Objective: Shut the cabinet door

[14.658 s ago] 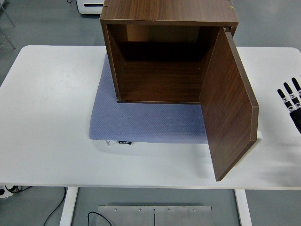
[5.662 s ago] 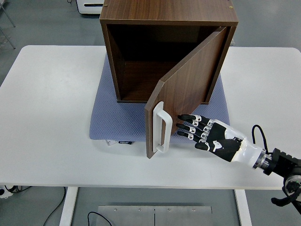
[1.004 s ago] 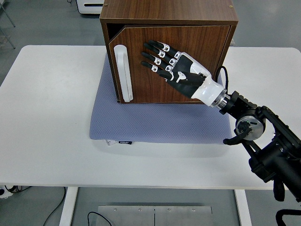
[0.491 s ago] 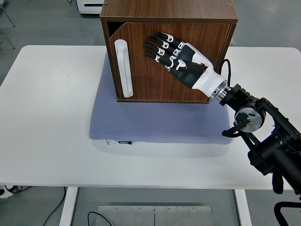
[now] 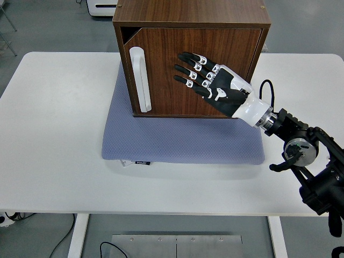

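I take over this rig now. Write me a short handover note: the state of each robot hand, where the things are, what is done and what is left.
Right robot hand: open, fingers spread, in front of the cabinet door; contact unclear.
Left robot hand: not in view.
Cabinet: on the blue mat on the white table.
Done: door looks shut, white handle on its left side.
Left: pull the arm away.

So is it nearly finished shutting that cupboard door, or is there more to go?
It is shut. The door lies flat across the front of the wooden cabinet, with only a thin dark gap showing at its cut-off upper left corner. The right hand is in front of the door, fingers spread and holding nothing. What is left: pulling the arm away.
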`<state>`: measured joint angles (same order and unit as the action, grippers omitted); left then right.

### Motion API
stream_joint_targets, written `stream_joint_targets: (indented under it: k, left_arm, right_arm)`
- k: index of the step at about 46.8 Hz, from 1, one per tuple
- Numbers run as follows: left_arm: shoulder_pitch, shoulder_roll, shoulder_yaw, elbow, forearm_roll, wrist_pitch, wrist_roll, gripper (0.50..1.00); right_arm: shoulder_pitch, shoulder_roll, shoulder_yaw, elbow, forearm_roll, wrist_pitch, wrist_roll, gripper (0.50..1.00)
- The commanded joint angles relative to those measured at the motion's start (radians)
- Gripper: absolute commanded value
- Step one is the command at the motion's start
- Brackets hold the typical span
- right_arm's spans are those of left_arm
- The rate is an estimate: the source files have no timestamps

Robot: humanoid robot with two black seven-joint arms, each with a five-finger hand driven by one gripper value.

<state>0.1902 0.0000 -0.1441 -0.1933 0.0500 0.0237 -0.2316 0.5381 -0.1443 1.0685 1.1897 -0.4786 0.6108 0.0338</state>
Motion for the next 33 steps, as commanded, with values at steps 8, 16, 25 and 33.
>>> stream_joint_targets:
  k: [8,16,25,33]
  left_arm:
    - [0.000,0.000,0.000,0.000,-0.001,-0.001,0.000,1.000]
    - [0.000,0.000,0.000,0.000,0.001,0.001,0.000,1.000]
    - [0.000,0.000,0.000,0.000,0.001,0.001,0.000,1.000]
    - [0.000,0.000,0.000,0.000,0.001,0.001,0.000,1.000]
  right_arm:
    - [-0.069,-0.080,0.034,0.068,0.003,0.000,0.002,1.000]
    - [-0.133,-0.139,0.077,0.111,0.003,0.000,0.002,1.000]
    - [-0.194,-0.187,0.139,0.134,0.005,0.000,0.003,1.000]
    - [-0.276,-0.195,0.221,0.134,0.006,0.000,0.005,1.000]
